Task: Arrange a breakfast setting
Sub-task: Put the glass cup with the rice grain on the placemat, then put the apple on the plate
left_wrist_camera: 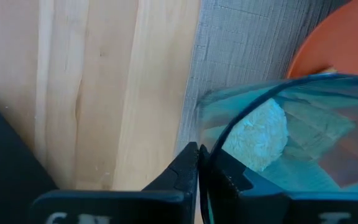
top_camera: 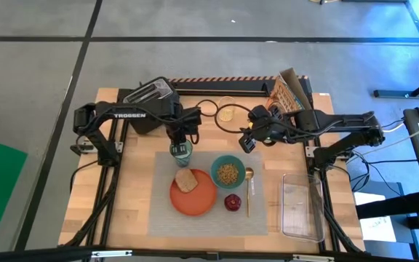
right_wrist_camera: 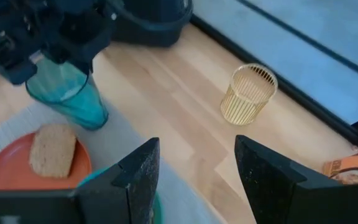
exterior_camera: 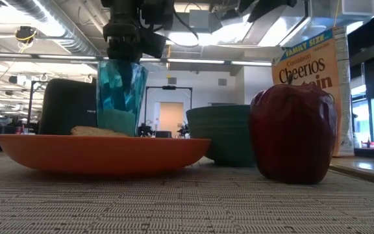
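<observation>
**Inspector:** Start at the left side of the table.

**Assistant:** The black toaster (top_camera: 150, 98) stands at the back left of the wooden table (top_camera: 122, 196), off the grey placemat (top_camera: 162, 211). The left gripper (top_camera: 181, 143) hangs over the placemat's back left corner. Its fingers (left_wrist_camera: 188, 165) are pinched nearly together on the rim of the pale teal tumbler (top_camera: 181, 152), one inside the wall and one outside. The tumbler stands upright on the mat, just behind the orange plate (top_camera: 195, 202). Something whitish lies in its bottom; I cannot tell what.

**Inspector:** And the plate?

**Assistant:** It sits on the left half of the mat, and the toast slice (top_camera: 187, 180) lies flat on its back part. In the low view the toast shows just above the plate's rim, in front of the tumbler.

**Inspector:** Moving right.

**Assistant:** The teal bowl (top_camera: 228, 172) stands just beside the plate, holding brownish cereal. The dark-red fruit (top_camera: 233, 201) rests on the mat in front of the bowl, near the plate's right edge. The gold spoon (top_camera: 249, 188) lies right of the bowl, handle pointing to the front edge.

**Inspector:** The right arm?

**Assistant:** The right gripper (top_camera: 247, 140) hovers behind the bowl, above the mat's back edge. Its fingers (right_wrist_camera: 138, 171) stand about half apart and hold nothing. The yellowish glass (right_wrist_camera: 248, 94) stands on bare wood beyond it. A cereal box (top_camera: 289, 91) leans at the back right, and a clear tray (top_camera: 301, 207) lies right of the mat.
</observation>
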### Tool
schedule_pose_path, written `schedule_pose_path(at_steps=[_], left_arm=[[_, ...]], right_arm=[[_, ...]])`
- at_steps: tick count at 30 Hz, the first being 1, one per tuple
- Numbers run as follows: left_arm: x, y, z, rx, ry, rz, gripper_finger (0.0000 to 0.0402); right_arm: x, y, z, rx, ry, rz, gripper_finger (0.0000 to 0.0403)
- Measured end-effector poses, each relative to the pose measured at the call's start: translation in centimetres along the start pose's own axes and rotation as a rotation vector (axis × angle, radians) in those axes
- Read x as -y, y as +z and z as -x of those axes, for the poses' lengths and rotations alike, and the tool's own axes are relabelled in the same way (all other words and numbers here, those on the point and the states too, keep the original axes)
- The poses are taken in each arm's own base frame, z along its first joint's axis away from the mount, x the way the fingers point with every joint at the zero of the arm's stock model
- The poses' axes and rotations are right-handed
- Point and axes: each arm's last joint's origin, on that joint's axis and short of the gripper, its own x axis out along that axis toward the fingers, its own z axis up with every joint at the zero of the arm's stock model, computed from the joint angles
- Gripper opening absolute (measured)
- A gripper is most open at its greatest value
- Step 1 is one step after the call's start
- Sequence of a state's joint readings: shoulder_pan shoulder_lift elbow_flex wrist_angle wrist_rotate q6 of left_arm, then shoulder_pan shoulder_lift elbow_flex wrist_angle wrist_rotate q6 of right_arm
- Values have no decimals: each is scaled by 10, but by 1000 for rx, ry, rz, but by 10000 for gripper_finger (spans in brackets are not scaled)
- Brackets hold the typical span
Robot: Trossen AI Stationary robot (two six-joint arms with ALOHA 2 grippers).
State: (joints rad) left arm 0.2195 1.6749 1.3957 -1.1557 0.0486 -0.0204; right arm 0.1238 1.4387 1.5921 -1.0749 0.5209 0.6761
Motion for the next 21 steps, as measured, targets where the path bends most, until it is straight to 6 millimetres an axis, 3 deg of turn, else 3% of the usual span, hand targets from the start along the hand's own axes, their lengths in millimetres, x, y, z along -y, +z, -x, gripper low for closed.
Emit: schedule_pose_path(at_steps=[7, 12, 16, 21], left_arm=[[0, -4, 7, 17, 2, 2, 75], [-1, -11, 25, 74, 15, 5, 112], [0, -16, 54, 176, 41, 22, 129], [4, -24, 99, 359, 79, 14, 133]], right_arm=[[-2, -10, -6, -120, 79, 21, 198], [-2, -30, -23, -230, 99, 85, 198], [-7, -52, -48, -308, 193, 120, 198], [-27, -85, -74, -297, 511, 258, 198]])
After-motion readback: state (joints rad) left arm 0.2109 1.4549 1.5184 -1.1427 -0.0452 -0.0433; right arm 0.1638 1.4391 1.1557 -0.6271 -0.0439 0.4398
